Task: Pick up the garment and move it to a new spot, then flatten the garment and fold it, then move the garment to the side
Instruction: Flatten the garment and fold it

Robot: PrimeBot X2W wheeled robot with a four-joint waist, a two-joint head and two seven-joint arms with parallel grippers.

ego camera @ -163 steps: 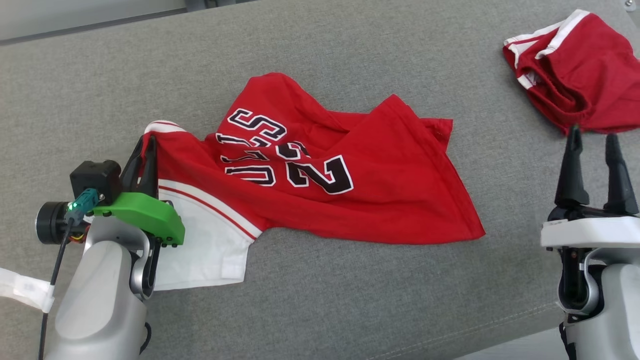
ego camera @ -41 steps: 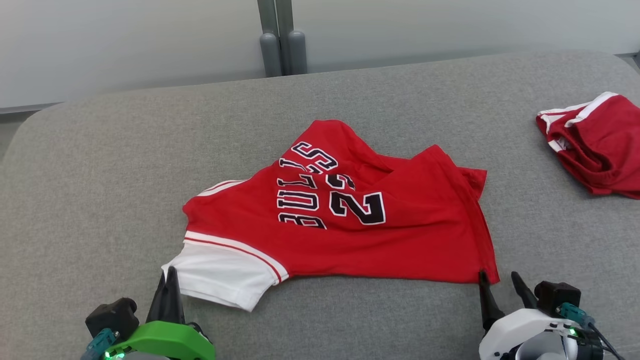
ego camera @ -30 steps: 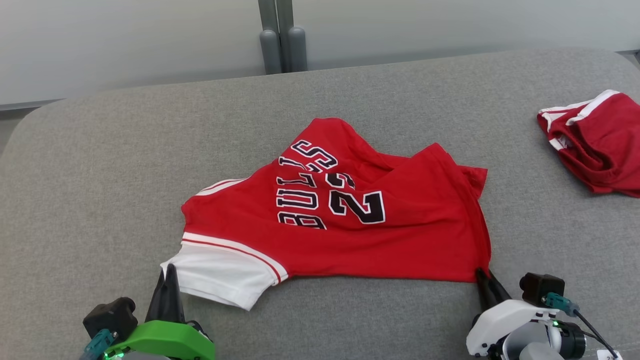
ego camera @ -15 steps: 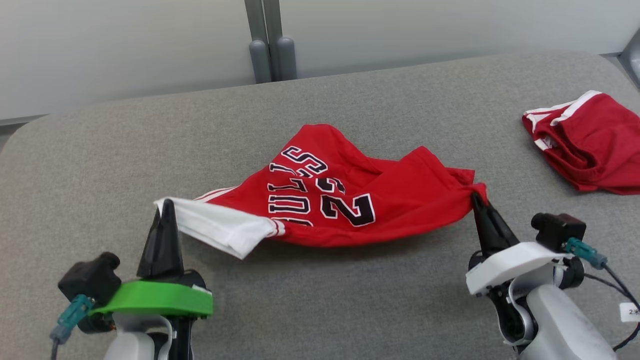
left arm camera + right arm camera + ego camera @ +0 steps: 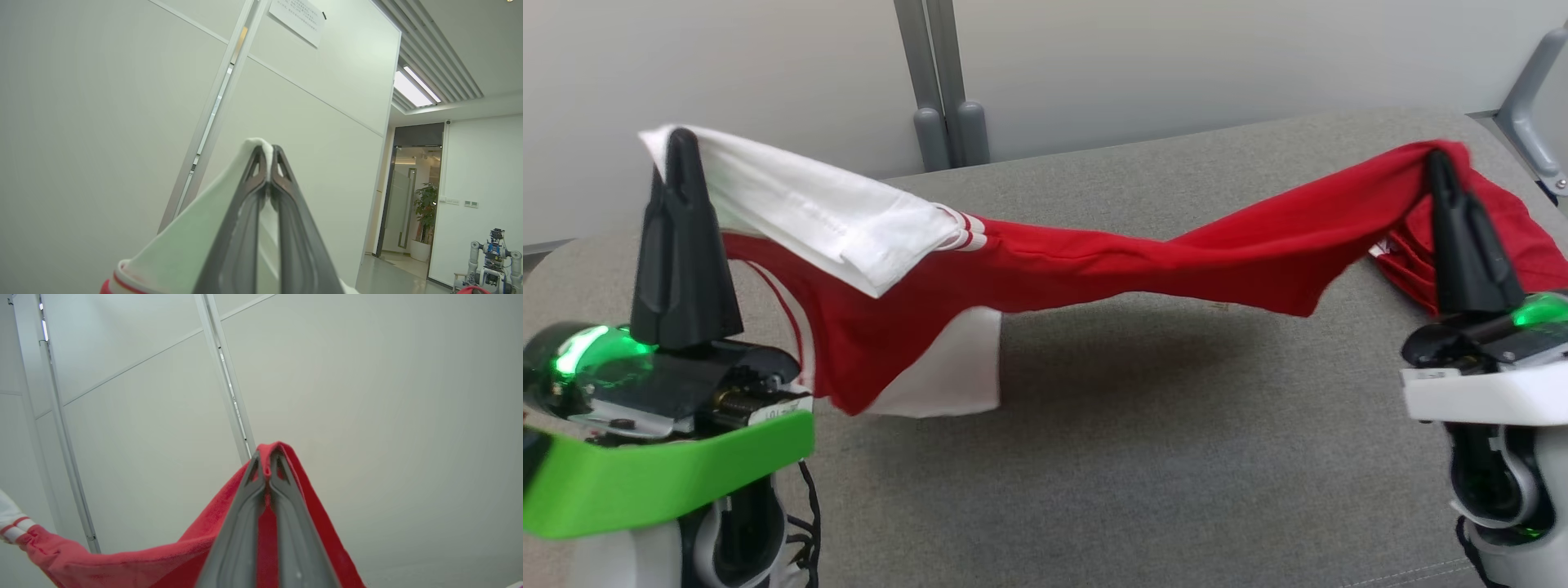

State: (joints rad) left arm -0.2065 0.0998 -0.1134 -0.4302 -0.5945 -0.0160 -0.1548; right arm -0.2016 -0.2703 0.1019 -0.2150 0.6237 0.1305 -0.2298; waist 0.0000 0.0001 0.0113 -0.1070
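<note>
The garment [image 5: 1094, 265], a red jersey with white sleeves, hangs stretched in the air between my two grippers above the grey cushion [image 5: 1135, 457]. My left gripper [image 5: 676, 140] is shut on its white sleeve at the upper left; the left wrist view has white cloth [image 5: 196, 245] pinched at that gripper's tips [image 5: 267, 149]. At the upper right my right gripper [image 5: 1436, 159] is shut on a red corner; the right wrist view has red cloth [image 5: 135, 563] draped over its tips [image 5: 267, 451]. The jersey's lower part dangles near the cushion.
A second red garment with white stripes [image 5: 1527, 237] lies on the cushion behind my right gripper. A pale wall with a grey post [image 5: 931, 73] stands behind the cushion. Another robot [image 5: 490, 257] stands far off in a hallway.
Both grippers have risen with the jersey, lifting it off the cushion and pulling it taut between them. The head camera has tilted too. The right gripper shut on the corner about a second ago.
</note>
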